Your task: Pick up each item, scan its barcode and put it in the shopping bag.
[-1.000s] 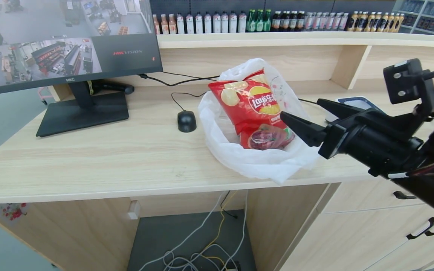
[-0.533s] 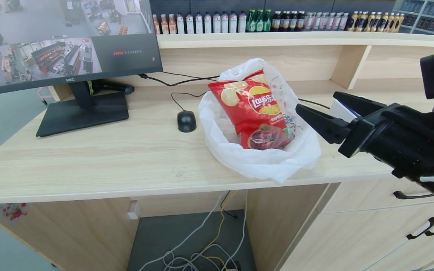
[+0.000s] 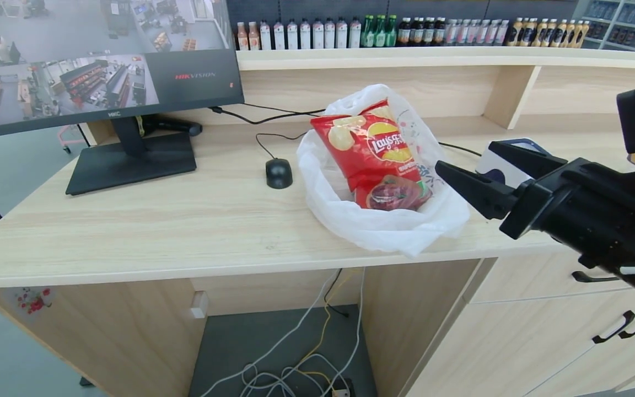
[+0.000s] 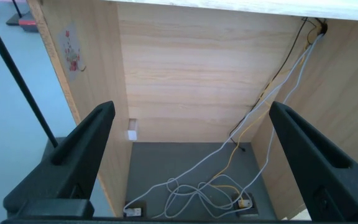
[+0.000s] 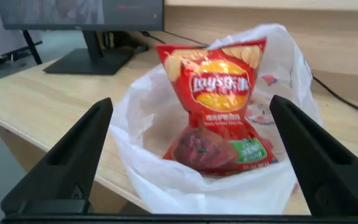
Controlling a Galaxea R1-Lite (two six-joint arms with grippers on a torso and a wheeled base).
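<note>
Below, left tool (image 4: 191,109) (jaws apart) faces cables (image 4: 194,191); chips (image 3: 375,149) lie in shopping bag (image 3: 383,234).

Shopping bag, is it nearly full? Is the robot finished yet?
Done: the chip bag sits in the shopping bag. In hand: nothing; the right hand is open beside the bag, the left hand open below the counter. Left: I cannot tell if more items wait.

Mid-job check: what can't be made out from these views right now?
Shopping bag floor: head and right wrist views, covered by the chip bag.
Barcodes: none faces a camera.
White and blue device: head view, partly behind the right gripper.
Shelf bottles: head view, too small to identify.
</note>
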